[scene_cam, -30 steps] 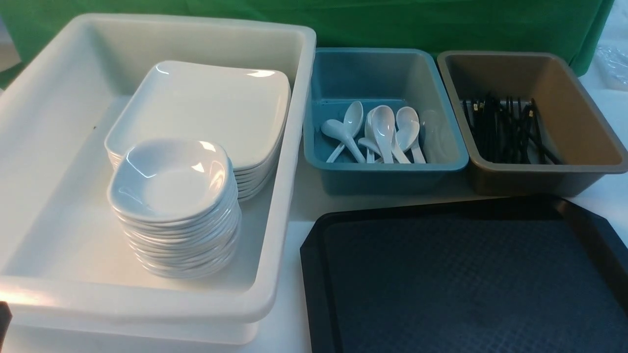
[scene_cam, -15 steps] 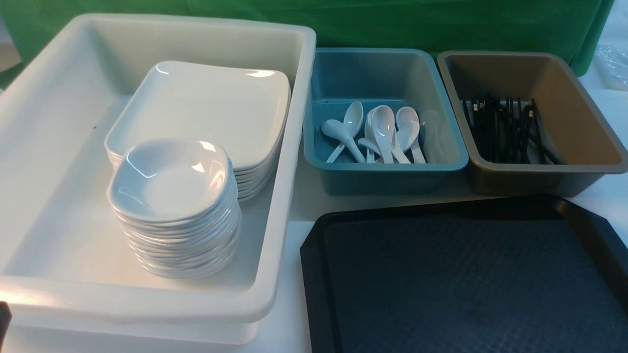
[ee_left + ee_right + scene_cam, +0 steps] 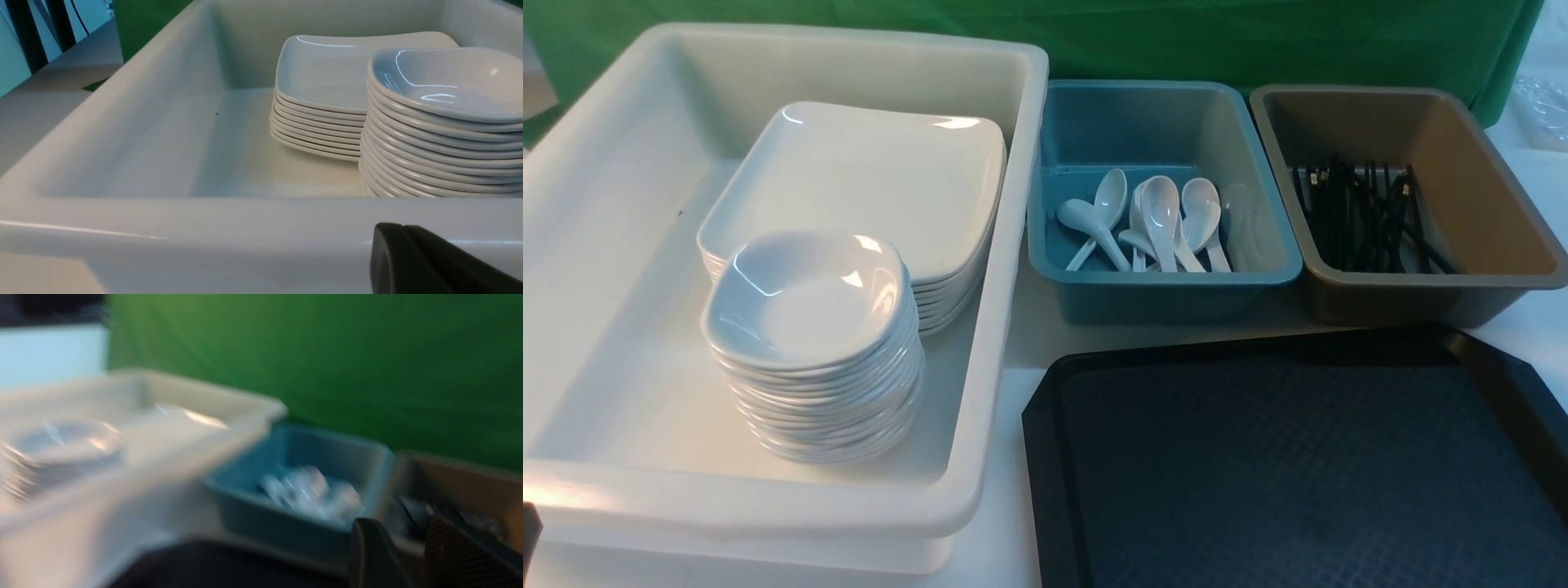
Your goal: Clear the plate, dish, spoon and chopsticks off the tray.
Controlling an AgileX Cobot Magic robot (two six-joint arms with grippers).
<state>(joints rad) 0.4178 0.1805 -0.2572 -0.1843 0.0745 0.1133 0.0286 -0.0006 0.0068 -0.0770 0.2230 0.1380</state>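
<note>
The black tray (image 3: 1298, 457) lies at the front right with nothing on its patterned surface. A stack of large white plates (image 3: 874, 171) sits in the white tub (image 3: 768, 498), and a stack of small dishes (image 3: 809, 298) stands in front of it. Several white spoons (image 3: 1160, 216) lie in the blue tub (image 3: 1168, 286). Black chopsticks (image 3: 1364, 212) lie in the brown tub (image 3: 1421, 298). My left gripper (image 3: 399, 226) is shut and empty, just outside the white tub's near rim (image 3: 204, 228). My right gripper (image 3: 403, 523), blurred, is open and empty, above the tray's near side and facing the blue tub (image 3: 286, 514).
A green cloth (image 3: 1176, 33) hangs behind the three tubs. The white table (image 3: 1013, 359) shows in a narrow strip between the white tub and the tray. Only the tip of my left gripper reaches into the front view.
</note>
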